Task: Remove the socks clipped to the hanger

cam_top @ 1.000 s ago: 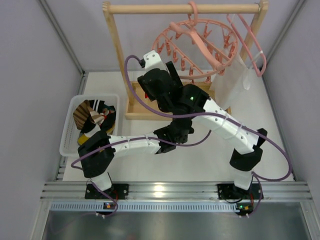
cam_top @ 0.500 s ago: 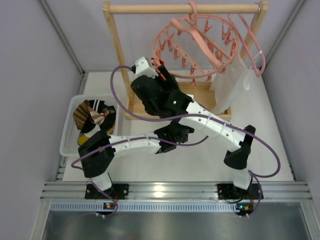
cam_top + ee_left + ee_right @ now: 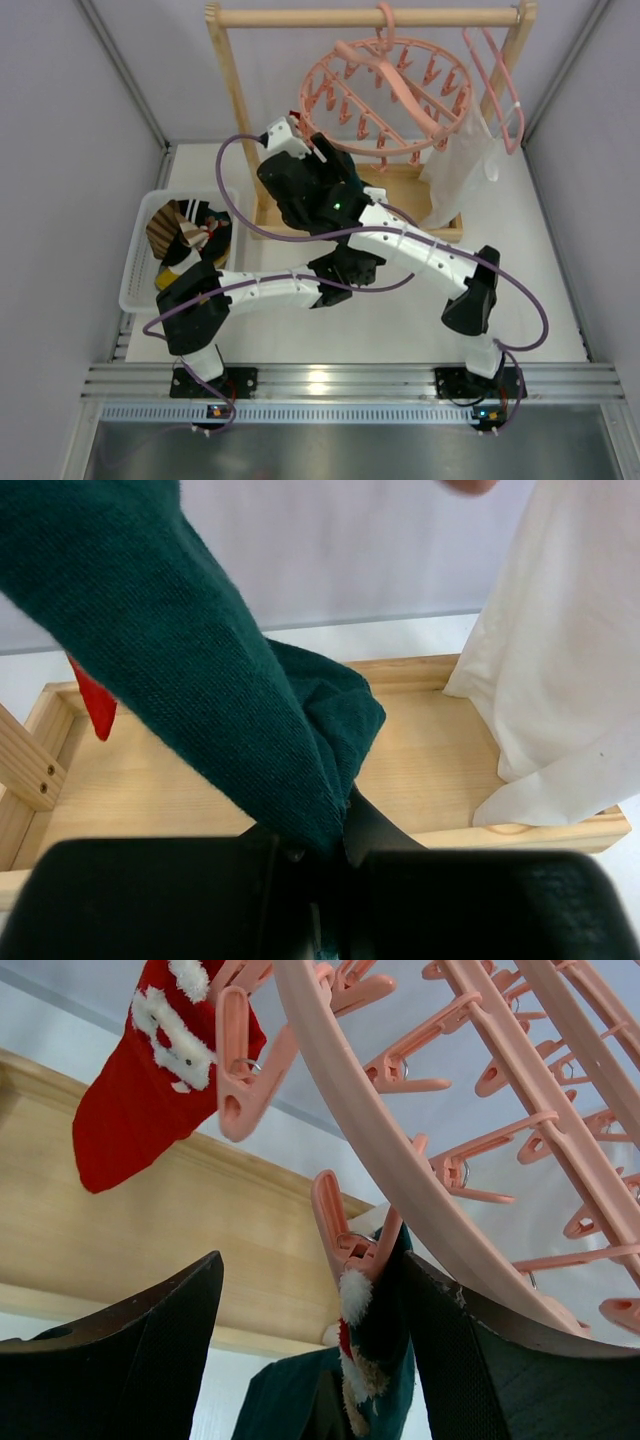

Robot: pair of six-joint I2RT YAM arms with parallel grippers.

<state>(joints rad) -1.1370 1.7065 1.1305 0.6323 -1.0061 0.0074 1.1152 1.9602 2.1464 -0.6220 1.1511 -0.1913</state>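
Socks (image 3: 188,232) lie heaped in the basket (image 3: 133,272) at the left. The left arm (image 3: 262,290) stretches low to the right, its forearm passing under the right arm (image 3: 425,252), and has not moved in the last second. The left gripper (image 3: 322,870) is pinched tight on a fold of the teal sock (image 3: 200,670), which slants up toward the hanger (image 3: 398,82). The right arm reaches up and left to the hanger's left rim. A second ago its wrist sat higher and further right, and the hanger tilted more to the right. The right gripper (image 3: 313,1280) stands spread, fingers (image 3: 130,1350) either side of the clip (image 3: 335,1225) holding the teal sock. Beside it the red sock (image 3: 150,1100) hangs clipped.
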